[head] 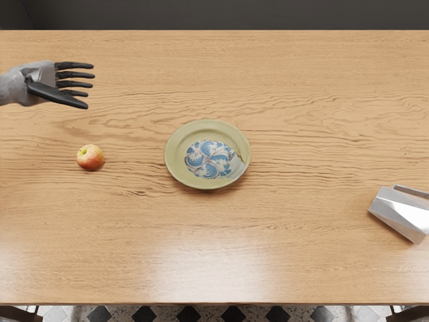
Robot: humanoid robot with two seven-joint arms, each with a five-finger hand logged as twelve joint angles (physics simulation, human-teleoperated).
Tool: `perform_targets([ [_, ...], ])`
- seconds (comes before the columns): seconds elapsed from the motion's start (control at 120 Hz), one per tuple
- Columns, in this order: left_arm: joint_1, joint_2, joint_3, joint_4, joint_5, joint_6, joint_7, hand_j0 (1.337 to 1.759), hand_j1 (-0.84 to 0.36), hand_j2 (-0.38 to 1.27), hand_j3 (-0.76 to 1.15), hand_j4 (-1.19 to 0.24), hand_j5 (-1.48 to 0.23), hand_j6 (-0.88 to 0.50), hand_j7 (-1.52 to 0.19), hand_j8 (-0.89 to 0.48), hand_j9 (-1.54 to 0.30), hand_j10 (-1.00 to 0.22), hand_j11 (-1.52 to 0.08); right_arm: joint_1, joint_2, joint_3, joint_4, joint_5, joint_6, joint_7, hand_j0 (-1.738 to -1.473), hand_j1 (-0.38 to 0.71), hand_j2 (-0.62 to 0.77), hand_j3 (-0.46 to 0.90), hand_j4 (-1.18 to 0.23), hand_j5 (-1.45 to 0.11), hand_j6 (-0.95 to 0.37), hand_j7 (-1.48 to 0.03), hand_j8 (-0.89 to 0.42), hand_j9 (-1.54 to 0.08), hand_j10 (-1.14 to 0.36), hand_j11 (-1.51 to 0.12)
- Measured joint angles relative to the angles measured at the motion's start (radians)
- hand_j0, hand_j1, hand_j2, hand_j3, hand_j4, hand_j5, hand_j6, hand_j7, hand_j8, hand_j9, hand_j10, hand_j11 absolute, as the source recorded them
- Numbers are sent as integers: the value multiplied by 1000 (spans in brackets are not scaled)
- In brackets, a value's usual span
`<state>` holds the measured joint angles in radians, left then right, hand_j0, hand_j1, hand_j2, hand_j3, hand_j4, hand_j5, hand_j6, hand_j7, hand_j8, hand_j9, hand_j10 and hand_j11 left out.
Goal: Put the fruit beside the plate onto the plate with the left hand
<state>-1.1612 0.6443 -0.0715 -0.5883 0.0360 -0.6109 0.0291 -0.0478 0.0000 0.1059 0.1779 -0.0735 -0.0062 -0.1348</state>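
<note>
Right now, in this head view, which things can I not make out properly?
Head view only:
- Right arm: only a grey angular part shows; the right edge cuts off the rest.
- Left hand: its arm is cut by the left edge.
- Apple: underside hidden by the apple itself.

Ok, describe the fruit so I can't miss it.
Start at the plate in the middle of the table. Left of it, clear of its rim, lies an apple. It is the only small, round, red-yellow thing there; the open left hand is farther back.
</note>
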Motion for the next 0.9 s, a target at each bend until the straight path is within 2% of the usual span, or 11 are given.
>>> perform_targets([
  [0.25,-19,3,0,-12,40,0,3,1658,54,51,0,-247,-321,-247,-321,-247,-321,-247,-320,-3,0,0,0,1,0,4,-1658,-318,-5,0,-26,-34,-26,-34,-26,-34,-26,-34],
  [0.4,-62,9,0,-30,107,0,69,1658,54,51,0,-247,-321,-247,-321,-247,-321,-247,-321,-4,0,0,0,1,0,4,-1658,-318,-5,0,-26,-34,-26,-33,-26,-34,-26,-34],
  [0.467,-64,56,0,-115,166,0,92,1658,54,51,0,-247,-321,-247,-321,-247,-321,-247,-321,-4,0,0,0,1,0,4,-1658,-318,-5,0,-26,-34,-26,-33,-26,-33,-26,-33],
  [0.583,-74,215,13,-387,281,0,130,1658,54,51,0,-248,-321,-248,-321,-248,-321,-247,-320,-4,0,-1,0,1,0,4,-1658,-318,-5,0,-26,-34,-26,-34,-26,-34,-26,-34],
  [0.6,-97,257,25,-430,292,0,134,1658,55,51,0,-248,-321,-248,-321,-248,-321,-247,-320,-4,0,0,0,1,0,4,-1658,-318,-5,0,-26,-34,-26,-34,-26,-34,-26,-34],
  [0.642,-210,338,82,-536,310,27,142,1658,55,51,0,-248,-321,-248,-321,-248,-321,-248,-321,-4,0,-1,0,1,0,4,-1658,-318,-5,0,-26,-34,-26,-34,-26,-34,-26,-34],
  [0.725,-461,381,306,-709,312,144,149,1658,54,51,0,-248,-321,-248,-321,-247,-321,-247,-321,-4,0,-1,0,1,0,4,-1658,-318,-5,0,-26,-34,-26,-34,-26,-34,-26,-34],
  [0.842,-748,343,622,-834,263,283,153,1658,54,51,0,-248,-321,-248,-321,-248,-321,-247,-321,-4,0,0,0,1,0,4,-1658,-318,-5,0,-26,-34,-26,-34,-26,-34,-26,-34],
  [0.9,-826,286,766,-879,231,353,154,1658,54,50,0,-247,-321,-248,-321,-247,-321,-247,-321,-4,0,-1,0,1,0,4,-1658,-318,-5,0,-26,-34,-26,-34,-26,-34,-26,-34],
])
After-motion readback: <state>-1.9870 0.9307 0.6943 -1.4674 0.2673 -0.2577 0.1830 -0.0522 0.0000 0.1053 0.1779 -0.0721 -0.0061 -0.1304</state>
